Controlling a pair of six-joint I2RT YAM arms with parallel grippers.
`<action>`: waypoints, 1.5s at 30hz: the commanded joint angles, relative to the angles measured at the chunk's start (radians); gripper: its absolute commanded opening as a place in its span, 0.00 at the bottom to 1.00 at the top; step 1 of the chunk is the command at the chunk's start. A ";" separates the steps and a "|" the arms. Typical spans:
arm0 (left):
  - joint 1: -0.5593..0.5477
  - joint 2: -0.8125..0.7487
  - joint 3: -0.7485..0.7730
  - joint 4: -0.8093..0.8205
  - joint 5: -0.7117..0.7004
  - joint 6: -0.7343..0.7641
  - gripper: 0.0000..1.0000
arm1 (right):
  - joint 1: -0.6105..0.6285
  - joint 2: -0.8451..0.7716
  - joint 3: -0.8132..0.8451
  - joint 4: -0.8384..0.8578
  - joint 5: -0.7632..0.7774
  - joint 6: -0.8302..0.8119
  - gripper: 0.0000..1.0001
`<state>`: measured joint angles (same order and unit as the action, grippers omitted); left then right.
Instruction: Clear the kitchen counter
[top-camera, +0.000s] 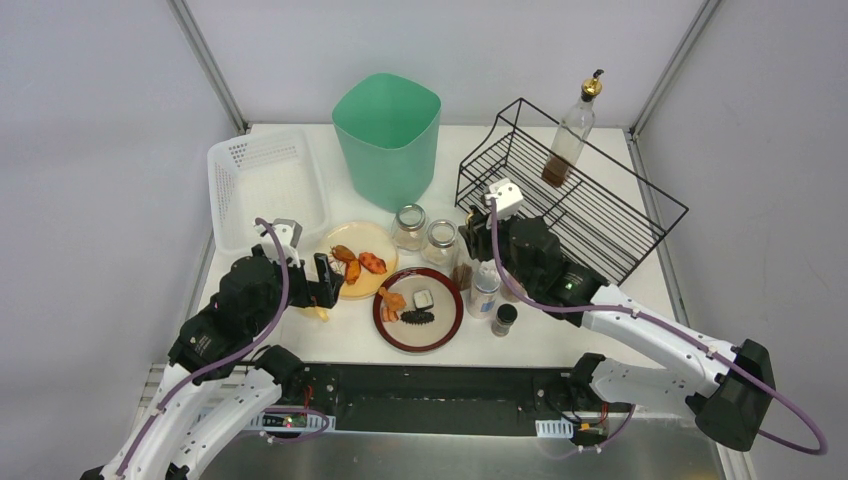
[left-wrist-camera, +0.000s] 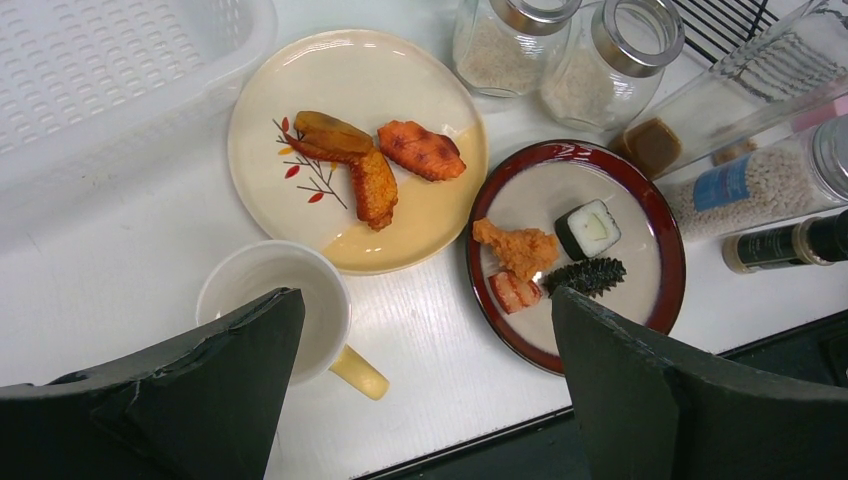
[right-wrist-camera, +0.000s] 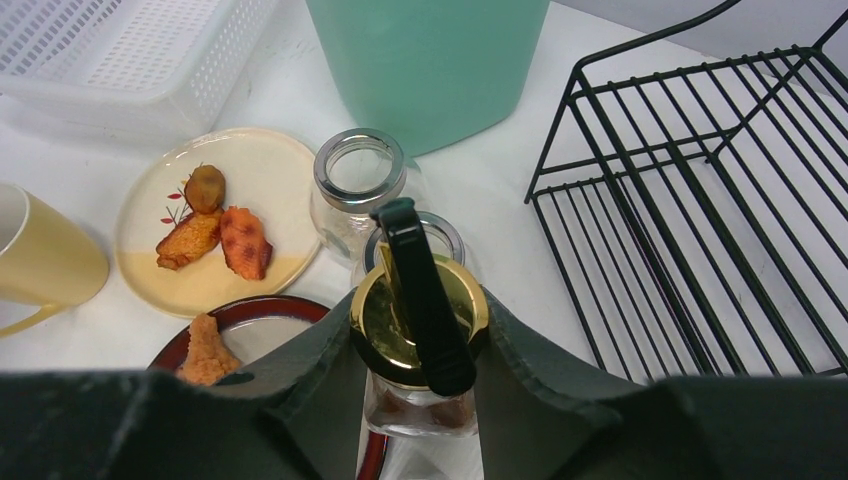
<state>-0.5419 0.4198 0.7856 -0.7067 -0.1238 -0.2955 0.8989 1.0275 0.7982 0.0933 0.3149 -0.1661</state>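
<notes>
On the white kitchen counter (top-camera: 340, 338) stand dishes, jars and bottles. My right gripper (right-wrist-camera: 420, 335) is shut on a glass bottle (right-wrist-camera: 418, 322) with a gold cap and black spout. Both fingers press the sides of the cap, and brown liquid shows in the bottle's base (left-wrist-camera: 655, 145). In the top view this gripper (top-camera: 472, 245) sits just left of the wire rack. My left gripper (left-wrist-camera: 420, 330) hangs open above the counter's near edge. Its left finger is over a cream mug (left-wrist-camera: 270, 295) with a yellow handle, its right finger over the red-rimmed plate (left-wrist-camera: 660, 215). It holds nothing.
A cream plate (top-camera: 355, 275) and the red-rimmed plate (top-camera: 448, 318) carry food pieces. Two glass jars (top-camera: 409, 226) stand behind them. A white-capped bottle (top-camera: 484, 290) and a small dark jar (top-camera: 504, 319) stand beside them. Behind are a green bin (top-camera: 388, 138), a white basket (top-camera: 265, 185) and a black wire rack (top-camera: 590, 215) holding another bottle (top-camera: 570, 140).
</notes>
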 joint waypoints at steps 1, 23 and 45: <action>0.002 0.017 -0.004 0.038 0.004 0.021 1.00 | 0.011 -0.017 0.089 0.046 0.024 -0.003 0.00; 0.002 0.032 -0.005 0.037 0.011 0.031 1.00 | 0.022 0.022 0.693 -0.337 0.215 -0.161 0.00; 0.001 0.045 -0.003 0.038 0.038 0.032 1.00 | -0.258 0.210 1.135 -0.282 0.553 -0.446 0.00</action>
<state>-0.5419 0.4652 0.7856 -0.6930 -0.1051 -0.2764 0.7380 1.2274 1.8542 -0.2913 0.8871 -0.5869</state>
